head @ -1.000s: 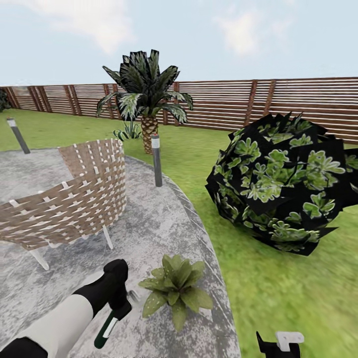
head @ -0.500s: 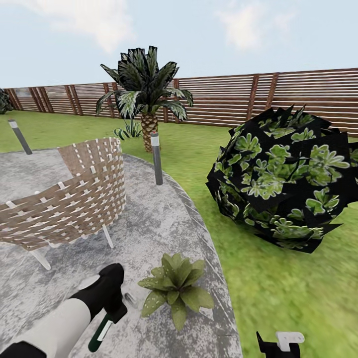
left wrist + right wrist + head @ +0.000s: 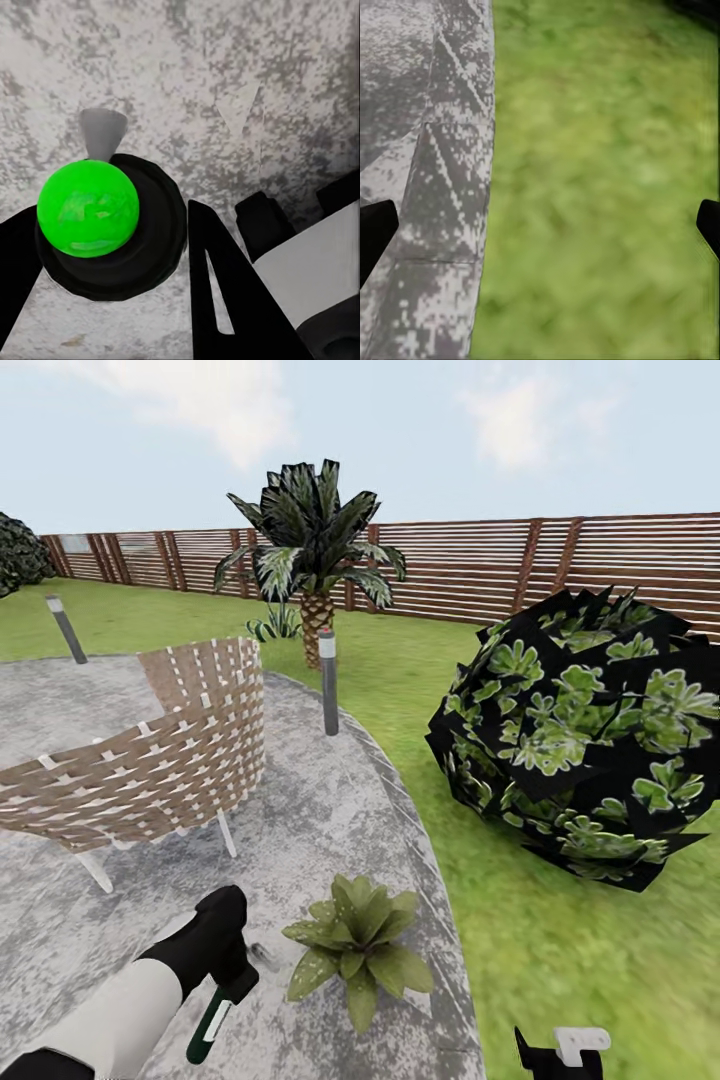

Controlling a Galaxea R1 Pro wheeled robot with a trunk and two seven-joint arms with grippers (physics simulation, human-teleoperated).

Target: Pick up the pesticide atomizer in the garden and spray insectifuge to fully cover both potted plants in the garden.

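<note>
One potted plant (image 3: 357,947) (two bollards (image 3: 328,680))

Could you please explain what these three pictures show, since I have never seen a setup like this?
This is a simulated two-armed robot in a garden. The wide picture comes from a camera on its head; the other two come from cameras near each claw.

In the head view, the left claw grips a green-and-white sprayer beside a small potted plant on the grey patio. A woven chair, a palm, a big dark shrub and a wooden fence stand around.

The left wrist view looks down on the sprayer's bright green top between the claw's black fingers. The right wrist view shows the patio edge and lawn, its open fingers apart.
</note>
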